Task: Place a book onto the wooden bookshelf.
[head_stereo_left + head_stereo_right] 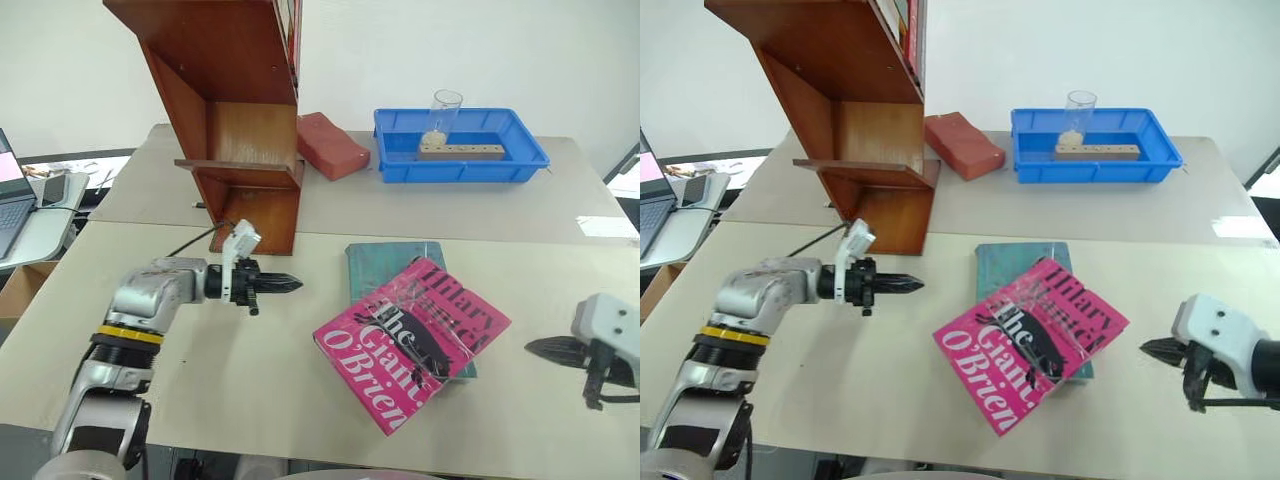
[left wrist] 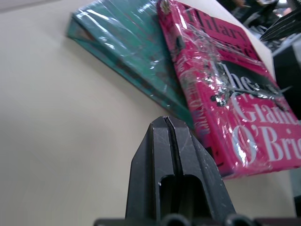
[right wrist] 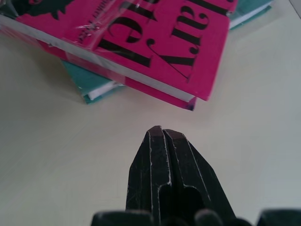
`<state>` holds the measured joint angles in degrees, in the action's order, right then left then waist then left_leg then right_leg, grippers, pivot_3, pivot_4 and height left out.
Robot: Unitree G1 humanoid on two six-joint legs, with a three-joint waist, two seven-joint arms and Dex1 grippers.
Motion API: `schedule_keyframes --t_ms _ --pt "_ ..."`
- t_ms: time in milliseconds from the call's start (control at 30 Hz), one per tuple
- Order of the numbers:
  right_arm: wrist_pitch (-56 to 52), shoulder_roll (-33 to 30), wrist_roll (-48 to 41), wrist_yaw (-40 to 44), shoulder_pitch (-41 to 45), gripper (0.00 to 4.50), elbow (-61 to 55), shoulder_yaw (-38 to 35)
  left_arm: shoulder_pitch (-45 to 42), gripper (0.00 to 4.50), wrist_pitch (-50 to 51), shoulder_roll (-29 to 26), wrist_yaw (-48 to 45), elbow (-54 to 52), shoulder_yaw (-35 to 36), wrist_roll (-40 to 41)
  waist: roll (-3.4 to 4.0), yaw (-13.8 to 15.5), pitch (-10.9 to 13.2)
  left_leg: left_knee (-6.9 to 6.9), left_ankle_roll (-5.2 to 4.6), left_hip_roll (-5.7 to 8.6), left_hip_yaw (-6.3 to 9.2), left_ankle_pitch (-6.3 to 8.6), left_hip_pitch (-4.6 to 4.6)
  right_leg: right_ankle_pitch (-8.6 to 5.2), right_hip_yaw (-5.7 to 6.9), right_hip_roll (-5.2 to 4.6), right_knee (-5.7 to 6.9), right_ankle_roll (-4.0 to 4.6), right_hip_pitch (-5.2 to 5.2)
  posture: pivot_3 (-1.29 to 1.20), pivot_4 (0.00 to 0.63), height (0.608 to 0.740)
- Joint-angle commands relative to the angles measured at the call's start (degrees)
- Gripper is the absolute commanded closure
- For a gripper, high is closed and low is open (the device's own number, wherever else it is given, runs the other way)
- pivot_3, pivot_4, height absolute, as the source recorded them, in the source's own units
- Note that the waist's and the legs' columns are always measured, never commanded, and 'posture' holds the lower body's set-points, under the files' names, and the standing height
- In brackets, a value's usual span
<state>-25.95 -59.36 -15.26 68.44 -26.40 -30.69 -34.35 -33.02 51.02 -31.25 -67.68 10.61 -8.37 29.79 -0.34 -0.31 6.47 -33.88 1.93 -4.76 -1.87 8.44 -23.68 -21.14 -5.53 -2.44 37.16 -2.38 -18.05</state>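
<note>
Nearest the camera, the left gripper (image 1: pixel 285 283) sat left of centre in the head view with its 2 black fingers pressed together and holding nothing, its tip aimed toward the frame's middle; the right gripper (image 1: pixel 548 349), at the lower right edge, was likewise pinched shut and empty, pointing left. Both stood apart from the book (image 1: pixel 412 340), 1 on each side, which looked like a setup for bracketing it between the 2 closed tips rather than pinching it. The book lay face up at lower centre on the table (image 1: pixel 250 390), turned at an angle, resting on the teal-green book (image 1: pixel 375 265) so that 1 edge overhung; that raised, overhanging edge probably offered a place to get under the glossy wrap. In the right wrist view the page edges of the pink cover showed just beyond the closed tips, not touching. Most of the teal-green book was covered, so its title could not be read. Farther back, the wooden bookshelf (image 1: pixel 235 120) stood at upper left, leaning, its top cut off by the frame; its shelf board looked bare, though the upper compartment was hidden. Beside it lay a red block (image 1: pixel 332 145), and at upper right a blue tray (image 1: pixel 530 160) held a clear glass (image 1: pixel 443 115) and a wooden piece (image 1: pixel 461 152) whose details were hard to make out.
</note>
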Motion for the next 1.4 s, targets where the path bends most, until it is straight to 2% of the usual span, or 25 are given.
schedule_keyframes --t_ms 33,200,533,633,900,1000,1200,1267,1400 --pt "-0.5 0.5 0.3 -2.3 1.4 4.48 -2.5 2.5 -1.5 4.50 2.5 1.3 -0.9 1.6 -0.3 1.5 -0.01 -0.4 0.0 0.00 0.00 0.00 0.03 0.00 -0.01 0.00 0.01 0.01 0.00 0.00 0.00 0.00 0.150 0.673" --pt "1.7 1.2 1.2 -4.8 7.4 4.48 1.1 11.3 -0.7 4.50 9.1 6.1 1.4 2.9 0.2 4.2 -0.02 -0.4 0.0 -0.03 0.00 0.04 0.11 0.00 -0.02 0.00 0.04 0.02 -0.01 0.01 0.10 0.00 0.150 0.673" --pt "8.7 2.0 4.9 -4.5 26.6 4.48 14.2 27.8 1.7 4.50 20.6 13.1 8.6 2.0 8.3 12.2 0.00 -0.4 0.0 -0.03 -0.01 0.07 0.16 -0.01 -0.06 0.11 0.05 0.02 -0.01 0.14 0.17 0.00 0.150 0.673" --pt "10.5 2.2 5.6 -4.1 29.6 4.50 17.0 30.5 3.2 3.69 23.1 13.8 10.6 0.4 9.6 13.9 0.01 -0.3 0.0 -0.05 -0.01 0.07 0.17 -0.01 -0.04 0.11 0.06 0.02 -0.01 0.13 0.23 0.00 0.150 0.673" --pt "12.9 4.1 6.4 -3.9 34.5 4.50 20.5 35.2 7.2 0.15 28.2 16.5 16.2 -3.7 13.4 18.2 -0.01 -0.2 0.0 -0.04 0.02 0.09 0.19 0.00 0.44 0.10 0.09 -0.01 -0.14 0.10 0.77 0.00 0.150 0.673" --pt "13.1 4.9 7.0 -3.7 35.9 4.50 20.7 36.6 8.7 0.03 28.1 16.9 18.5 -5.1 15.4 19.2 0.00 -0.5 0.0 -0.02 0.02 0.09 0.21 0.00 0.46 0.10 0.09 -0.01 -0.13 0.11 0.79 0.00 0.150 0.673" --pt "13.9 4.2 7.9 -3.0 36.4 4.50 21.3 37.1 6.7 0.03 32.3 16.0 24.1 -8.2 28.2 27.8 -0.03 -0.4 0.0 0.00 0.02 0.09 0.25 0.00 0.45 0.10 0.10 -0.01 -0.13 0.11 0.79 0.00 0.150 0.673" --pt "13.9 4.2 7.8 -3.0 36.7 4.50 21.4 37.2 7.4 0.03 33.2 14.1 25.0 -9.8 29.0 28.4 -0.03 -0.4 0.0 0.00 0.02 0.09 0.25 0.00 0.43 0.10 0.11 -0.01 -0.13 0.11 0.78 0.00 0.150 0.673" --pt "14.1 4.3 8.0 -2.7 37.3 4.50 21.8 37.6 10.8 0.03 28.4 9.3 25.6 -11.4 22.3 22.4 -0.02 -0.4 0.0 0.00 0.03 0.10 0.25 0.01 0.47 0.10 0.11 -0.03 -0.16 0.11 0.80 0.00 0.150 0.673"
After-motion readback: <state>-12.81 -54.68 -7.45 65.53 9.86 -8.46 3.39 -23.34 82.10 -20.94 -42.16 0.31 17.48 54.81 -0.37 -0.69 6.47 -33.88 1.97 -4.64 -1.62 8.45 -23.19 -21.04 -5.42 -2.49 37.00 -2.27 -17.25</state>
